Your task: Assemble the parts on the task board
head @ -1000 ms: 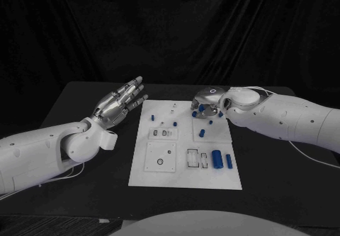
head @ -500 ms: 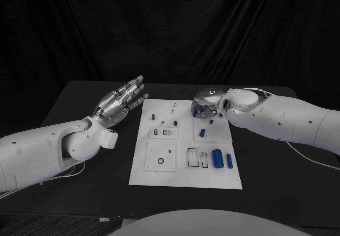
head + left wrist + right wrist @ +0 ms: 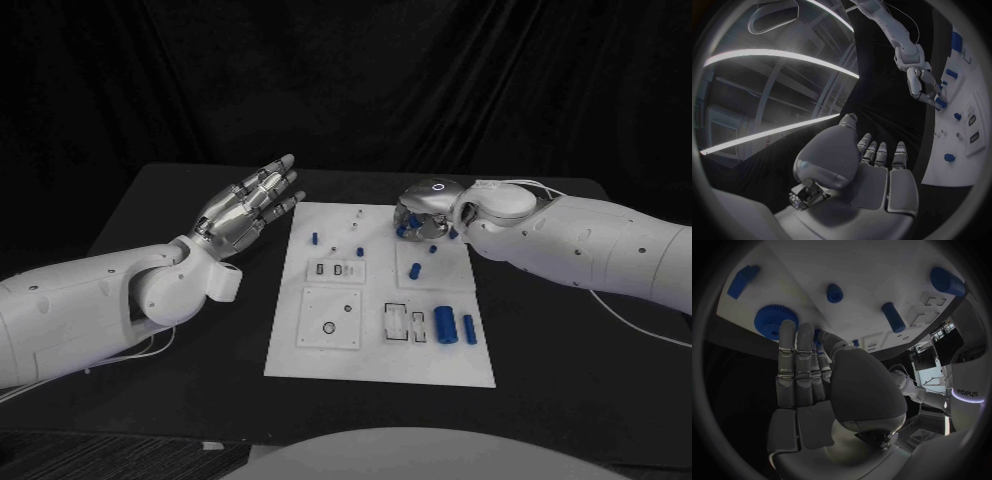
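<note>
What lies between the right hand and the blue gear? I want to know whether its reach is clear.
Nothing visible does. In the right wrist view the right hand has its fingers right at the blue gear on the task board.

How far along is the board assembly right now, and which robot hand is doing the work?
Early, by the look of it. On the task board several blue parts lie loose, such as the two blue cylinders, and the rectangular slots look unfilled. In hand: the right robot hand is down at the board's far corner, fingers by the blue gear; whether it grips anything is unclear. The left robot hand hovers open beside the board.
</note>
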You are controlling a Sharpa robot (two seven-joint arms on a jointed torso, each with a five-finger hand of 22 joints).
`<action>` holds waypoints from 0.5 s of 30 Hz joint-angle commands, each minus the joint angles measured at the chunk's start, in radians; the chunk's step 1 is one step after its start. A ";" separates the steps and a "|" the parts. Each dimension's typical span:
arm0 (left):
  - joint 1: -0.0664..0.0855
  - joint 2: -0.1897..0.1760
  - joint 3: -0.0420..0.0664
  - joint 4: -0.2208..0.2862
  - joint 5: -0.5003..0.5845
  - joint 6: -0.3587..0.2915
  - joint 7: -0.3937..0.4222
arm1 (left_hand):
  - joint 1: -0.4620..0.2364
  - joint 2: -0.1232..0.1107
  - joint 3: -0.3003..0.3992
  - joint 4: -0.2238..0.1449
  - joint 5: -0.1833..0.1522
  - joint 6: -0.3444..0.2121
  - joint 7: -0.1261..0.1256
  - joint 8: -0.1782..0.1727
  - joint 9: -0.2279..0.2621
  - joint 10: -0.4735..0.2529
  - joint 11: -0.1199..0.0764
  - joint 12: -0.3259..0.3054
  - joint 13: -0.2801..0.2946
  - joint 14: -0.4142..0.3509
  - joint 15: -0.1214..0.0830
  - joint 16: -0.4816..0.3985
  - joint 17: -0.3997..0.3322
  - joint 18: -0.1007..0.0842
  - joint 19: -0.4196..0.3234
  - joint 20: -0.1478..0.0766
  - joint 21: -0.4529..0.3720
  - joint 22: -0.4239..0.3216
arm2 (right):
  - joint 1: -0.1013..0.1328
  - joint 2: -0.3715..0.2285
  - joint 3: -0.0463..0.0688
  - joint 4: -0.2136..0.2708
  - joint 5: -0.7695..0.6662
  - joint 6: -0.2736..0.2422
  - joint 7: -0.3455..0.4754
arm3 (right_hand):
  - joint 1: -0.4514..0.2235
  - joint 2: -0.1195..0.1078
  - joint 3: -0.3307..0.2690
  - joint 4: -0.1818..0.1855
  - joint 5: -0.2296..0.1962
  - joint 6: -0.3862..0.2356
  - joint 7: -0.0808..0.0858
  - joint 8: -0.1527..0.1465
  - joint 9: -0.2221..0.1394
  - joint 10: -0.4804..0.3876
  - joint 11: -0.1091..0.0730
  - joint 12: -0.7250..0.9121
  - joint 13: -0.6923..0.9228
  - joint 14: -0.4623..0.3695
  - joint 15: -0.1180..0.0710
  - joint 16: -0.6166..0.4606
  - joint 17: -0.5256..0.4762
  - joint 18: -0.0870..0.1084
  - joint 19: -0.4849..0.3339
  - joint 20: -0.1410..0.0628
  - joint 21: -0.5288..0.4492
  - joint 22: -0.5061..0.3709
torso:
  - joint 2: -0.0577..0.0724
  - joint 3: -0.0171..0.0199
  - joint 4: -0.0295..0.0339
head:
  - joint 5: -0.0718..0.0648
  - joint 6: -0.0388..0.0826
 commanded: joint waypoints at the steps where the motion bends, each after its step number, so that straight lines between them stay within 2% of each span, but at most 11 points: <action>1: -0.001 -0.002 0.001 0.006 -0.001 0.009 0.016 | 0.009 -0.002 0.005 -0.001 0.004 0.006 0.004 0.004 0.001 0.003 0.006 0.004 0.001 0.001 0.007 -0.004 -0.002 0.016 -0.001 0.010 -0.006 -0.002 | 0.023 -0.001 0.002 0.012 0.031 -0.062 0.011 | 0.001 0.000 0.006 0.002 0.002 0.007 0.003 0.002 0.002 0.005 0.001 -0.004 0.002 0.007 -0.001 0.007 0.002 0.009 -0.006 0.000 0.007 0.002 | 0.000 -0.0003 0.0000 | 0.007 0.002; 6: -0.001 -0.003 0.001 0.010 -0.001 0.003 0.019 | 0.010 -0.005 0.006 -0.003 0.007 0.008 0.005 0.005 0.001 0.004 0.007 0.005 0.002 0.001 0.008 -0.004 -0.002 0.017 -0.001 0.011 -0.006 -0.002 | 0.062 0.006 0.002 0.020 0.037 -0.062 0.001 | -0.005 -0.005 0.008 0.005 -0.004 0.008 0.002 0.000 0.003 0.007 0.001 -0.011 0.002 0.010 0.000 0.008 0.003 0.009 -0.007 0.001 0.013 0.009 | 0.000 -0.0005 -0.0010 | 0.018 0.003; 9: -0.001 -0.001 0.001 0.011 -0.001 -0.001 0.022 | 0.014 -0.008 0.009 -0.009 0.013 -0.002 -0.005 0.003 0.000 0.003 0.003 0.004 0.001 0.001 0.009 -0.004 -0.002 0.017 -0.001 0.012 -0.006 -0.002 | 0.072 0.019 0.002 0.011 0.038 -0.057 -0.001 | -0.003 -0.008 0.011 0.003 -0.003 0.007 0.000 -0.001 0.004 0.009 0.000 -0.013 0.002 0.011 -0.001 0.008 0.003 0.009 -0.008 0.001 0.015 0.012 | 0.000 -0.0008 -0.0005 | 0.019 0.004; 12: -0.001 -0.001 0.001 0.011 -0.001 -0.002 0.023 | 0.015 -0.008 0.009 -0.010 0.014 -0.002 -0.006 0.003 0.000 0.002 0.002 0.004 0.001 0.001 0.010 -0.004 -0.002 0.017 -0.001 0.012 -0.006 -0.002 | 0.077 0.038 0.002 -0.007 0.039 -0.049 -0.003 | -0.001 -0.012 0.014 0.000 -0.003 0.007 0.000 -0.002 0.004 0.010 0.000 -0.017 0.002 0.010 -0.002 0.008 0.004 0.009 -0.010 0.000 0.018 0.016 | 0.001 -0.0009 0.0017 | 0.023 0.001; 15: -0.001 0.000 0.001 0.012 -0.001 -0.001 0.024 | 0.016 -0.009 0.010 -0.012 0.016 -0.002 -0.007 0.003 0.000 0.001 0.000 0.004 0.001 0.001 0.010 -0.004 -0.002 0.017 -0.001 0.012 -0.006 -0.002 | 0.079 0.057 0.002 -0.029 0.039 -0.044 -0.003 | -0.003 -0.015 0.016 0.001 -0.005 0.004 0.000 -0.005 0.004 0.008 0.001 -0.022 0.001 0.010 -0.001 0.008 0.004 0.009 -0.011 0.001 0.021 0.020 | 0.005 -0.0029 0.0085 | 0.020 0.001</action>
